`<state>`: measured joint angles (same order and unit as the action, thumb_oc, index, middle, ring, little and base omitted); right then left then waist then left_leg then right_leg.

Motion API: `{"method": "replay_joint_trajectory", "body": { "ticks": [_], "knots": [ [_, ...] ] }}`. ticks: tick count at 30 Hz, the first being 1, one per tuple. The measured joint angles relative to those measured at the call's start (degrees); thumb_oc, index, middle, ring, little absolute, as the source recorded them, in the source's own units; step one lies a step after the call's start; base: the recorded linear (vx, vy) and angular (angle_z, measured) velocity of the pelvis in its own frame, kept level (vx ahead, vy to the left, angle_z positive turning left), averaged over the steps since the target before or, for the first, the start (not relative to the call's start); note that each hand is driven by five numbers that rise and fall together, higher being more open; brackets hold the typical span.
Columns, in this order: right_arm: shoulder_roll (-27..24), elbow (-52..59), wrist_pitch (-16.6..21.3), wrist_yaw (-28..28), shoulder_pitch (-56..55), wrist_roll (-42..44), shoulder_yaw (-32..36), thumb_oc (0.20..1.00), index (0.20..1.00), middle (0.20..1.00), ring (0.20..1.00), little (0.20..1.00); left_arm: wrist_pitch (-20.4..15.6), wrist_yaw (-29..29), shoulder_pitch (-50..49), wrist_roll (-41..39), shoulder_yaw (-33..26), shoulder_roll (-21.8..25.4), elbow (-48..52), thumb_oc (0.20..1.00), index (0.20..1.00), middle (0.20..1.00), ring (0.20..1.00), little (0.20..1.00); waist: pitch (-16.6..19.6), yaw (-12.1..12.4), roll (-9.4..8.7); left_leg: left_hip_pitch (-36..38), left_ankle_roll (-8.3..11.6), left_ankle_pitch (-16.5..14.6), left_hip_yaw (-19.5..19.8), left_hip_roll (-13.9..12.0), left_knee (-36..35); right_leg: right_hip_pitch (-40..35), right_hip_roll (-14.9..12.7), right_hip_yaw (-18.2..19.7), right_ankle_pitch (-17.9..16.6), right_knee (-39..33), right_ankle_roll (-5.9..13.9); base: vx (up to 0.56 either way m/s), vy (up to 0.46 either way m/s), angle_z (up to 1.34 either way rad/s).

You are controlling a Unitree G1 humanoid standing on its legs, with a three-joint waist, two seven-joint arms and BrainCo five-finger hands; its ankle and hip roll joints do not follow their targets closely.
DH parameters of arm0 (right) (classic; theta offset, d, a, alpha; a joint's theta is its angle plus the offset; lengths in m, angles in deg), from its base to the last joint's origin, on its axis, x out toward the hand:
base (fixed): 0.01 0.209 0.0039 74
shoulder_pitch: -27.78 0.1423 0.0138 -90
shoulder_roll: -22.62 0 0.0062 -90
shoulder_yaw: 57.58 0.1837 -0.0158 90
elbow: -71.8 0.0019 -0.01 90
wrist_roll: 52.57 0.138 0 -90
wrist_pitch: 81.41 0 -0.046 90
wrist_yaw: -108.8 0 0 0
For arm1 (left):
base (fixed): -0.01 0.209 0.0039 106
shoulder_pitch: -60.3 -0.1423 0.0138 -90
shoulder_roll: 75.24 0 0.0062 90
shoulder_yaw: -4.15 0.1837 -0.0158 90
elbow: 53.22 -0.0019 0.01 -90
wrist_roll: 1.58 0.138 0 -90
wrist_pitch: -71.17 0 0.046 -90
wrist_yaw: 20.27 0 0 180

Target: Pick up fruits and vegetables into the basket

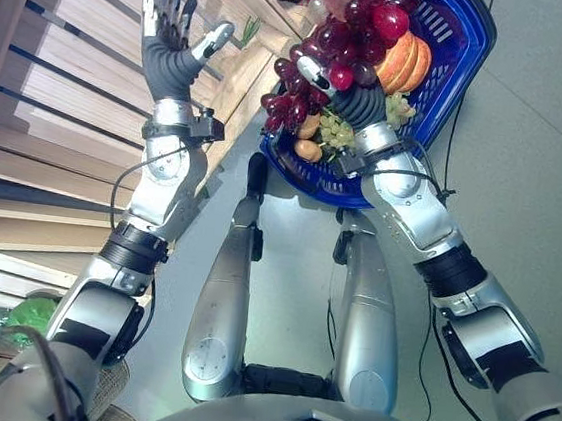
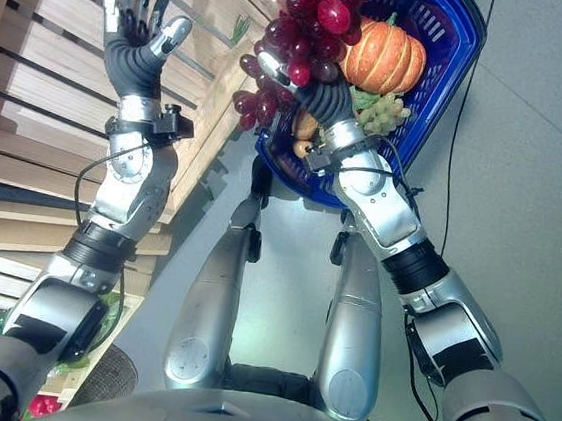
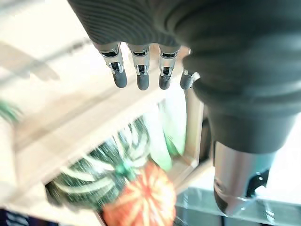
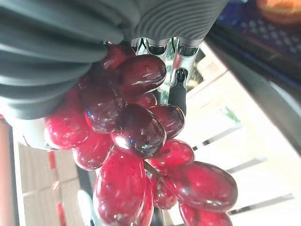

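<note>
My right hand is shut on a bunch of dark red grapes, which hangs over the left rim of the blue plastic basket. In the right wrist view the grapes lie in the palm with the fingers behind them. The basket holds an orange pumpkin, green grapes and some small orange-brown pieces. My left hand is raised in front of the wooden shelves, open, its fingers straight and holding nothing.
Slatted wooden shelves run along the left. On one shelf past the left hand sit a green striped squash and a small orange pumpkin. Green produce lies low on the left. Grey floor lies to the right.
</note>
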<state>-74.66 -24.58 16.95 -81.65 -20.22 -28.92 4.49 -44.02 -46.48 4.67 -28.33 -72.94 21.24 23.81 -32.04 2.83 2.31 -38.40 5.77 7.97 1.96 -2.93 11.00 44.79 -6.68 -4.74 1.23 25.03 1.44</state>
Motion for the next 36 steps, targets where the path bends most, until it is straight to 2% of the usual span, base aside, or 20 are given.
{"method": "replay_joint_trajectory", "body": {
  "ticks": [2, 3, 9, 12, 18, 23, 24, 25, 26, 27, 36],
  "knots": [
    [0.07, -3.86, 0.87, -1.31, 0.31, 0.23, 0.66, 0.2, 0.2, 0.2, 0.2, 0.2, -0.74, -1.37, 1.9, 2.3, 0.43, 0.19, -6.92, 1.0, 1.0, 1.0, 1.0, 1.0, 0.0, -0.01, 0.0, 0.4, -0.01, -0.01, -0.1, 0.03, 0.22, -0.36, -0.02, 0.1, -0.08, 0.09, -0.12, 0.0, 0.057, -0.01],
    [0.08, -5.15, 0.77, -2.48, 0.43, 1.21, 0.68, 0.2, 0.2, 0.2, 0.2, 0.2, 0.32, -2.56, 3.12, 2.27, 0.27, 0.44, -10.64, 1.0, 1.0, 1.0, 1.0, 1.0, 0.0, -0.17, 0.0, 0.42, -0.06, -0.07, -0.17, 0.04, 0.38, -0.44, -0.03, 0.15, 0.0, 0.07, 0.03, 0.0, 0.045, -0.03],
    [-1.4, -16.41, 0.94, -6.18, 1.38, 4.52, 0.97, 0.2, 0.2, 0.2, 0.2, 0.2, 0.46, -4.46, 4.87, 3.18, 1.16, 1.51, -23.58, 1.0, 1.0, 1.0, 1.0, 1.0, 0.0, -0.9, 0.0, 0.35, 0.17, -0.32, -0.52, 0.06, 0.42, -0.19, 0.0, 0.51, 0.02, -0.17, 0.08, -0.01, 0.038, -0.02],
    [-1.79, -24.13, 0.89, -7.05, 2.89, 7.01, 0.68, 0.2, 0.2, 0.2, 0.2, 0.2, 2.9, -4.34, 7.48, 2.86, 2.7, 2.53, -30.23, 1.0, 1.0, 1.0, 1.0, 1.0, 0.0, -1.49, 0.0, 0.18, 0.32, -0.45, -0.58, 0.02, 0.35, -0.07, 0.05, 0.55, 0.01, -0.5, 0.14, -0.01, 0.021, -0.01],
    [-2.3, -36.03, -1.38, -6.68, 8.23, 10.98, -0.52, 0.2, 0.2, 0.2, 0.2, 0.2, 3.79, -1.72, 10.36, 0.66, 3.07, 2.52, -37.04, 1.0, 1.0, 1.0, 1.0, 1.0, 0.0, -1.46, 0.0, 0.02, 0.09, -0.31, -0.64, -0.24, 0.0, 0.06, 0.4, 0.65, -0.25, -0.91, -0.22, 0.0, 0.012, -0.02],
    [-1.18, -48.27, -4.18, -4.75, 14.93, 11.1, -0.27, 0.2, 0.2, 0.2, 0.2, 0.2, 3.91, 0.0, 12.1, 0.8, 3.21, 2.45, -41.48, 1.0, 1.0, 1.0, 1.0, 1.0, 0.0, -0.68, 0.0, 0.07, 0.09, -0.31, -0.51, -0.24, -0.29, 0.01, 0.37, 0.5, -0.26, -0.97, -0.24, 0.0, 0.0, 0.0],
    [-0.5, -51.14, -5.15, -4.08, 16.52, 11.08, -0.18, 0.288, 0.288, 0.288, 0.288, 0.288, 4.34, 0.47, 12.75, 0.9, 3.64, 2.5, -42.78, 1.0, 1.0, 1.0, 1.0, 1.0, 0.0, -0.46, 0.01, 0.08, 0.09, -0.31, -0.5, -0.25, -0.28, 0.02, 0.37, 0.47, -0.26, -0.93, -0.25, 0.0, 0.0, 0.0],
    [-0.16, -52.37, -6.07, -3.9, 17.36, 11.02, -0.01, 0.52, 0.52, 0.52, 0.52, 0.52, 5.01, 0.82, 13.1, 0.89, 4.0, 2.48, -43.49, 1.0, 1.0, 1.0, 1.0, 1.0, 0.0, -0.2, 0.01, 0.08, 0.09, -0.3, -0.49, -0.24, -0.26, 0.02, 0.37, 0.47, -0.26, -0.88, -0.25, 0.0, 0.0, 0.0],
    [-0.02, -52.87, -6.62, -3.39, 17.69, 10.84, -0.02, 0.944, 0.944, 0.944, 0.944, 0.944, 5.1, 1.08, 13.21, 0.9, 4.38, 2.46, -43.98, 1.0, 1.0, 1.0, 1.0, 1.0, 0.01, 0.03, 0.01, 0.09, 0.09, -0.29, -0.45, -0.22, -0.2, 0.0, 0.33, 0.45, -0.26, -0.82, -0.25, 0.0, 0.0, 0.0],
    [0.21, -53.91, -7.44, -2.7, 18.37, 10.46, -0.05, 1.0, 1.0, 1.0, 1.0, 1.0, 5.14, 1.5, 13.3, 0.9, 4.55, 2.47, -44.62, 1.0, 1.0, 1.0, 1.0, 1.0, 0.01, 0.15, 0.02, 0.08, 0.09, -0.29, -0.42, -0.19, -0.13, -0.01, 0.28, 0.44, -0.26, -0.75, -0.25, 0.0, 0.0, 0.0],
    [1.86, -58.38, -12.53, -0.52, 22.05, 6.37, -0.05, 1.0, 1.0, 1.0, 1.0, 1.0, 5.24, 3.06, 12.69, 0.91, 5.31, 1.94, -46.29, 1.0, 1.0, 1.0, 1.0, 1.0, 0.03, 0.99, 0.05, 0.08, 0.13, -0.27, -0.25, -0.11, 0.5, -0.03, 0.16, 0.39, -0.2, -0.12, -0.25, 0.0, 0.0, 0.0]
  ]
}}
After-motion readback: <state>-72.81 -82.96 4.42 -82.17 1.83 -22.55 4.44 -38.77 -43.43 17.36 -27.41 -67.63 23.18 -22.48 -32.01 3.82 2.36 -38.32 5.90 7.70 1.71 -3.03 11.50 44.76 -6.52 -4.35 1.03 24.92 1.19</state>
